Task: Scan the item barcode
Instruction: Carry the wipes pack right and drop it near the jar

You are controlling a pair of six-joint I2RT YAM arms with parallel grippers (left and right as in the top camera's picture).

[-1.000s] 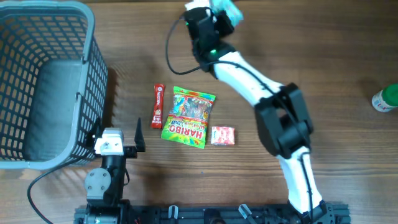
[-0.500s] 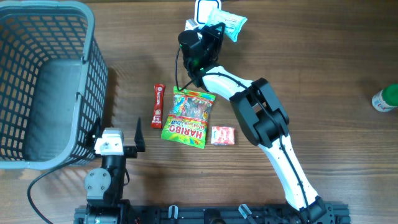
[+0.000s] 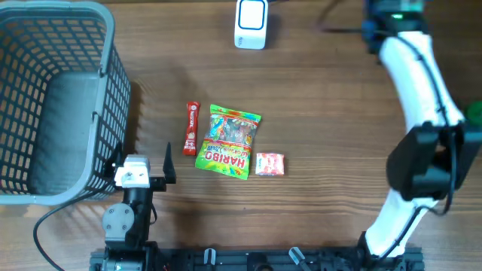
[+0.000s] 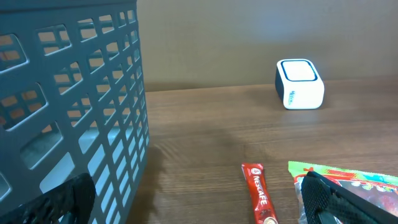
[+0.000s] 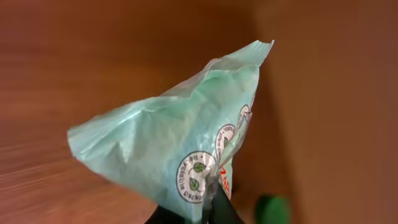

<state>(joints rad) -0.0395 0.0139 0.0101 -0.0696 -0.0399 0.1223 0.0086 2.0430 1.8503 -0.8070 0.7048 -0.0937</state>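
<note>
- The right hand (image 5: 206,211) is clamping the lower edge of a pale green crinkled plastic packet (image 5: 180,149). Its arm is reaching to the upper right edge of the overhead frame, where the packet itself is not showing.
- The white box-shaped barcode scanner (image 3: 250,22) is standing at the top centre of the wooden counter (image 3: 339,113), well apart from that hand.
- The left hand (image 3: 143,159) is resting with its fingers fully apart and empty at the lower left, beside the grey plastic lattice basket (image 3: 53,98).
- Judged step: carrying the packet away from the scanner to the right. No barcode is showing in the right wrist view, but the packet has already been at the scanner.
- The film is creasing, and letting the packet go at the right side, away from the scanner, is probably next.
- Readable writing: "HARIBO" on the green gummy bag (image 3: 228,141) and "NESCAFE" on the red sachet stick (image 4: 259,194). Round leaf seals are showing on the packet, their lettering too small to read.
</note>
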